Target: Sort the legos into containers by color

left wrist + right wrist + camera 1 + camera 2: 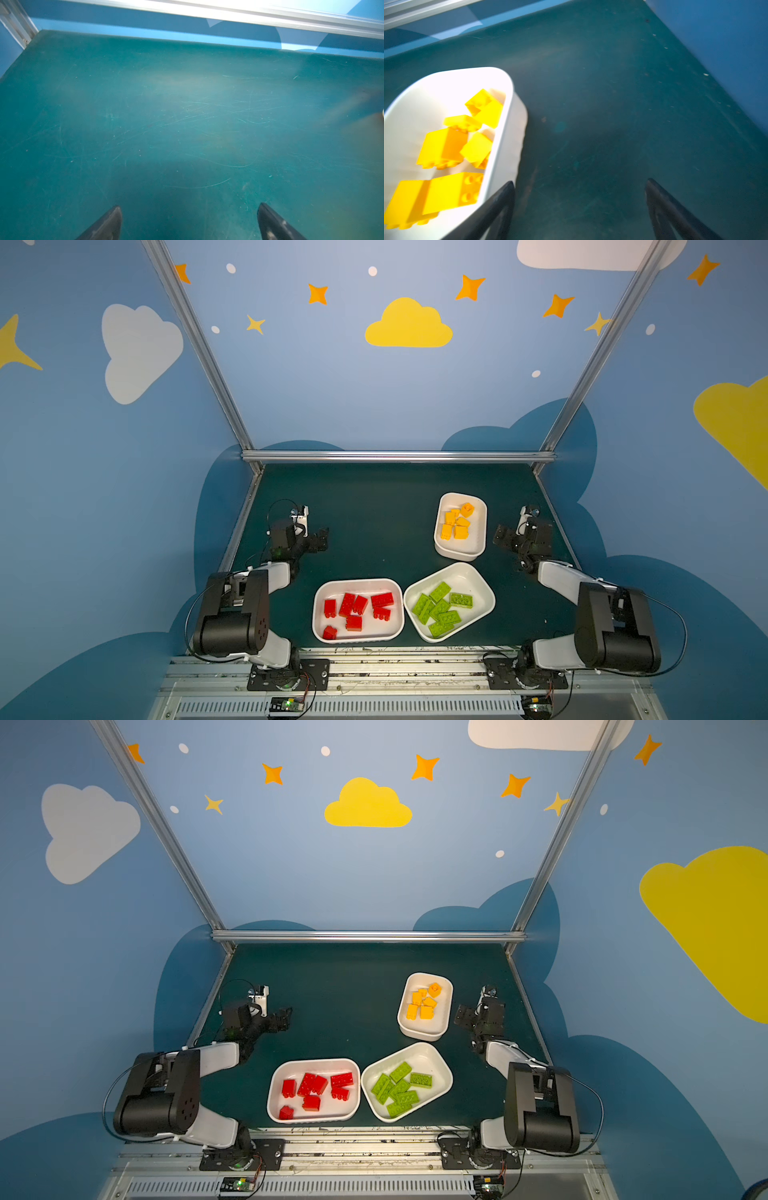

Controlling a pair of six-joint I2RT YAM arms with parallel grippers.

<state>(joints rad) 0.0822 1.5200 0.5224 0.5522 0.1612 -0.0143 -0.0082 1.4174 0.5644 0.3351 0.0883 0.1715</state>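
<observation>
Three white trays hold every brick in view, sorted by colour. Taking the centre of the mat [374, 506] as the dial in both top views: red tray [358, 582] at approx 7 o'clock w/ the red legos [353, 608]; green tray [471, 578] at approx 5 o'clock, set diagonal, its corner just beside the red tray, w/ the green legos [440, 608]; yellow tray [461, 496] at approx 2 o'clock, apart from the other two, w/ the yellow legos [457, 522]. No mixed colours in any tray & no loose brick on the mat, as far as the views show. Left gripper [322, 537] sits at 9 o'clock, jaws spread wide, nothing between them; the left wrist view shows bare mat only. Right gripper [500, 536] sits at 3 o'clock, just beside the yellow tray, also released & empty; the right wrist view shows that tray's wall close by one fingertip, contact unclear. Judgement: sorting looks done, w/ nothing left but parking the arms.
</observation>
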